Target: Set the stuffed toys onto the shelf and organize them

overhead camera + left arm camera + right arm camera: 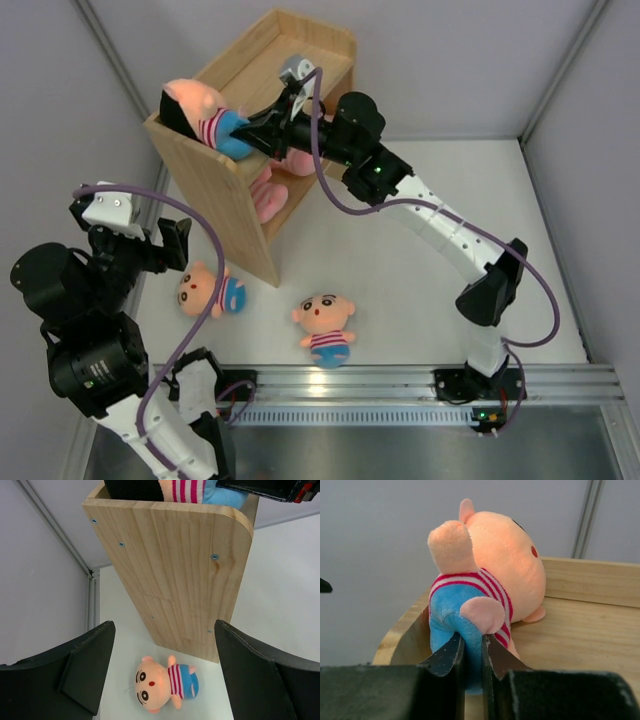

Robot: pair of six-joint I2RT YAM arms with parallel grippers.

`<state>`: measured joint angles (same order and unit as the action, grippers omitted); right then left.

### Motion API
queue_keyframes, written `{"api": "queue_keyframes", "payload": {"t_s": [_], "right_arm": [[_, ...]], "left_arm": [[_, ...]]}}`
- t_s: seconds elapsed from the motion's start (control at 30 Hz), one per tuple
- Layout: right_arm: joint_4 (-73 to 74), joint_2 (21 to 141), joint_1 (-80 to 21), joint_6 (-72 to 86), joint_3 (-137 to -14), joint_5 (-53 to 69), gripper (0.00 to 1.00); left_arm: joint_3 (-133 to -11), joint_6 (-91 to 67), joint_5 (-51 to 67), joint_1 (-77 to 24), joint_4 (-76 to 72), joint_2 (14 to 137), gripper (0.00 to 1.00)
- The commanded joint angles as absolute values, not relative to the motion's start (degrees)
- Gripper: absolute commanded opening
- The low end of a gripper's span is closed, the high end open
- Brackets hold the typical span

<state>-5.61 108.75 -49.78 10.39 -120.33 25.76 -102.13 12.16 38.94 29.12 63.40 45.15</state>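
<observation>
The wooden shelf [215,185] stands at the back left. My right gripper [252,135] is shut on the blue shorts of a peach-skinned stuffed toy [203,112] that lies on the shelf's top at its near end. In the right wrist view the fingers [449,656] pinch the shorts of that toy [490,565] on the top board [590,630]. An all-pink toy [272,188] is on the shelf's inner board. Two peach toys lie on the table: one [208,291] by the shelf's near corner, one [325,330] further right. My left gripper [168,245] is open and empty above the first [165,687].
The shelf's side panel [185,580] stands in the upper middle of the left wrist view just beyond the open fingers. Grey walls with metal frame posts [110,60] close in the left, back and right. The arms' base rail [400,385] runs along the near edge.
</observation>
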Motion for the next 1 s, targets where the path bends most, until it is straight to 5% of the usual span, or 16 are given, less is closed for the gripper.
{"api": "queue_keyframes", "payload": {"t_s": [0.0,0.13,0.6,0.67,0.97], "right_arm": [[-2.39,104.24,-50.45,-1.81,-122.95,23.64,0.07],[5.34,103.8,-49.92,-20.68,-125.51,22.59,0.0],[9.83,101.95,-51.24,-62.48,-117.68,22.32,0.03],[11.24,101.87,-51.5,-65.21,-118.47,22.76,0.1],[7.48,100.37,-51.59,-60.65,-118.57,21.44,0.78]], "left_arm": [[-101.6,12.83,38.15,29.44,60.82,44.56,0.87],[-101.25,13.53,38.23,29.36,60.73,44.12,0.87],[-100.37,13.98,37.79,29.35,60.73,43.59,0.87],[-99.93,14.24,37.53,29.27,60.73,43.59,0.87],[-99.05,13.97,38.23,29.27,60.82,43.07,0.87]]}}
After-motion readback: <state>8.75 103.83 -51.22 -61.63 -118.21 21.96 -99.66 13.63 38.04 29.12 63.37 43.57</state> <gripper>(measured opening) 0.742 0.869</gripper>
